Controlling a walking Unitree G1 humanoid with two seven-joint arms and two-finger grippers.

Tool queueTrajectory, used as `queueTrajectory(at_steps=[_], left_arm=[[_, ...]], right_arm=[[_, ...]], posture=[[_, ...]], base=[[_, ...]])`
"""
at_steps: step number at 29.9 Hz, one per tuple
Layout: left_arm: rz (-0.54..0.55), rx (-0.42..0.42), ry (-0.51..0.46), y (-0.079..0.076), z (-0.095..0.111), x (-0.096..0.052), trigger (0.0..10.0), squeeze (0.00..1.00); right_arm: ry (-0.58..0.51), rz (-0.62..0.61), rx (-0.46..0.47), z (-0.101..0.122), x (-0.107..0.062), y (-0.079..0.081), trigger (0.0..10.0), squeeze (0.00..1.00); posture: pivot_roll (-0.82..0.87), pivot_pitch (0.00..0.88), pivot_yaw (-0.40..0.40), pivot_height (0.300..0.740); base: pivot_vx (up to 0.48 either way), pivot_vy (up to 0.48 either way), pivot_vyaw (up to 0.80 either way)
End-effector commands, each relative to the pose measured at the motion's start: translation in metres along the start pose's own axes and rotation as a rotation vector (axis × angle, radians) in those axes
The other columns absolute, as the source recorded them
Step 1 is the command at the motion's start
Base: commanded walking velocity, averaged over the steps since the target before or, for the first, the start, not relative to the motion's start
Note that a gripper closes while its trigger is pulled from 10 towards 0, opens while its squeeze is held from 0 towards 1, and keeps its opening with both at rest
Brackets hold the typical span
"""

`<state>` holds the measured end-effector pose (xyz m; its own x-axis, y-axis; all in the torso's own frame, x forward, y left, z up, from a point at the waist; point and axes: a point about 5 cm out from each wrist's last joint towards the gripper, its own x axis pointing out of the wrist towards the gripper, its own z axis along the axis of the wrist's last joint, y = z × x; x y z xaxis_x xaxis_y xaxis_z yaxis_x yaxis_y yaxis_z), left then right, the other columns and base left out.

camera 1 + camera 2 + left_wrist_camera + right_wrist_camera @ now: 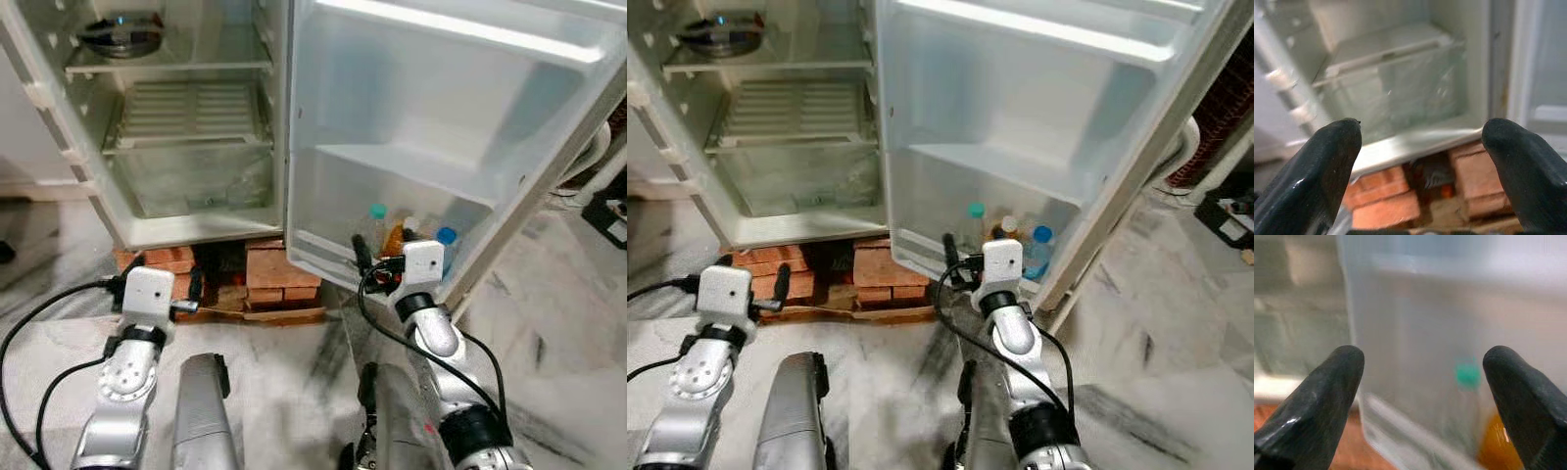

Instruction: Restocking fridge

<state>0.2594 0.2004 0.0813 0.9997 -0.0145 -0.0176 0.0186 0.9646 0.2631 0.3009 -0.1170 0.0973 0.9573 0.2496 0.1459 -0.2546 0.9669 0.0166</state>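
facing the open fridge point(186, 211) on bricks point(279, 276), we hold both pincers wide and empty — right pincer point(377, 264) near the door-shelf bottles point(377, 227), left pincer point(157, 291) before the crisper drawer point(1396, 83)

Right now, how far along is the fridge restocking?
Done: several bottles stand in the lowest door shelf of the open fridge. In hand: nothing; the right claw is open, facing those bottles, and the left claw is open before the drawer. Left: the inner shelves look mostly bare.
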Motion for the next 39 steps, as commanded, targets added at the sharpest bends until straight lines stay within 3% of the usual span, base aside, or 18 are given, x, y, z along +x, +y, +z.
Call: queueTrajectory(at_steps=[1, 10, 22, 39], left_arm=[[-0.024, -0.009, -0.004, -0.004, -0.001, 0.003, 10.0, 0.0], [-0.025, -0.023, 0.017, -0.002, -0.007, -0.001, 10.0, 0.0], [-0.013, -0.008, 0.025, -0.004, -0.008, 0.005, 10.0, 0.0], [-0.039, -0.016, 0.032, -0.017, -0.01, 0.005, 10.0, 0.0]], right_arm=[[-0.025, -0.026, -0.002, 0.013, 0.002, -0.01, 10.0, 0.0], [-0.042, -0.105, -0.021, 0.031, 0.007, -0.032, 10.0, 0.0], [0.013, -0.145, -0.026, 0.023, 0.005, -0.031, 10.0, 0.0], [0.1, -0.152, 0.008, 0.007, -0.006, -0.031, 10.0, 0.0]], posture=[[0.07, 0.0, -0.067, 0.566], [0.07, 0.0, -0.06, 0.621], [0.07, 0.0, -0.055, 0.696], [0.07, 0.0, -0.067, 0.74]], base=[[0.0, 0.0, 0.0], [0.0, 0.0, 0.0], [0.0, 0.0, 0.0], [0.0, 0.0, 0.0]])
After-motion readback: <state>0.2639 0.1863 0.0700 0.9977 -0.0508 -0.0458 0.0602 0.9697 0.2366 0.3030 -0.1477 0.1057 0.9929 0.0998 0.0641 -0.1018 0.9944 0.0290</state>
